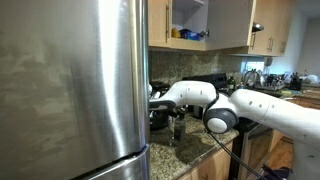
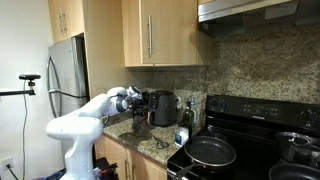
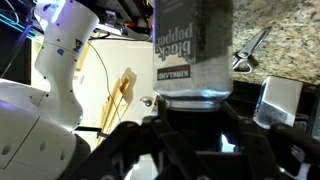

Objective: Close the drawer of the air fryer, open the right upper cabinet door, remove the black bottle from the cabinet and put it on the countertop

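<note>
Black bottle (image 3: 190,50) sits clamped between the two dark fingers (image 3: 125,140) of the gripper (image 3: 190,122). The jaws are pressed against its sides. The top edge of the wrist view cuts off its far end, so only the labelled body and a clear band nearest the jaws show.

The label reads upside down. "KIRKLAND" is plain, and the larger words beyond it look like "Black Pepper".

In both exterior views the gripper (image 1: 157,95) (image 2: 138,100) is small and dark, and the black bottle shows below the fingers in one of them but cannot be told from the fingers in the other.

One air fryer (image 2: 163,108) stands just beside the jaws. Whether its drawer is pushed in cannot be made out.

The countertop (image 2: 150,137) lies below the jaws.

High above the jaws, the cabinet (image 1: 186,15) stands open. Its right upper cabinet door (image 1: 228,22) is swung outward, and the items on its shelf are too small to name.

One steel fridge (image 1: 70,80) fills the near half of that exterior view and hides everything behind it.
</note>
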Controlling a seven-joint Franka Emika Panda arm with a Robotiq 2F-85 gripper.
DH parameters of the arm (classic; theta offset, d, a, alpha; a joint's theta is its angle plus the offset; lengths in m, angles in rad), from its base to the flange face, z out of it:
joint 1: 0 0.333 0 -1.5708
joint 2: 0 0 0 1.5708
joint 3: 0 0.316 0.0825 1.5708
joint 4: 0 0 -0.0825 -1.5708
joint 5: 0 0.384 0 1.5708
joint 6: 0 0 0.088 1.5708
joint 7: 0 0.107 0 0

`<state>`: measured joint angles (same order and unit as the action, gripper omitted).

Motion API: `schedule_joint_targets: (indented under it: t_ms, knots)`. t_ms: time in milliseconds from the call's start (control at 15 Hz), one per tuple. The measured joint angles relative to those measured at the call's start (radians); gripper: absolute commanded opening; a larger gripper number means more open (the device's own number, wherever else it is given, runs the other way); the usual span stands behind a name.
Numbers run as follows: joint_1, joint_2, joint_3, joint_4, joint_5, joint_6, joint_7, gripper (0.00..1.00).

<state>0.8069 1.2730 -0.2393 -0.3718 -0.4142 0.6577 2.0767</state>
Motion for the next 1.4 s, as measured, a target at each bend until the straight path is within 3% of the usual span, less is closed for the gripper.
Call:
schedule_joint_targets:
  t_ms: [600,800,867,1000,1067,1133,1200,1267,1400]
  knots:
    - [-0.003,0.0,0.0,0.0,0.0,0.0,0.001,0.27]
    - [0.004,0.005,-0.03,0.001,-0.036,0.0,0.029,0.27]
    - [0.003,0.006,-0.034,0.001,-0.038,-0.016,0.031,0.52]
    - [0.002,0.007,-0.034,0.001,-0.038,-0.021,0.032,0.52]
    - [0.002,0.007,-0.034,0.001,-0.038,-0.021,0.032,0.27]
    - [0.002,0.007,-0.034,0.001,-0.038,-0.021,0.032,0.27]
    - [0.001,0.007,-0.031,0.001,-0.031,-0.021,0.031,0.77]
    - [-0.002,0.007,-0.024,0.001,-0.019,-0.021,0.031,0.78]
    - [-0.007,0.007,-0.011,0.002,0.013,-0.018,0.036,0.91]
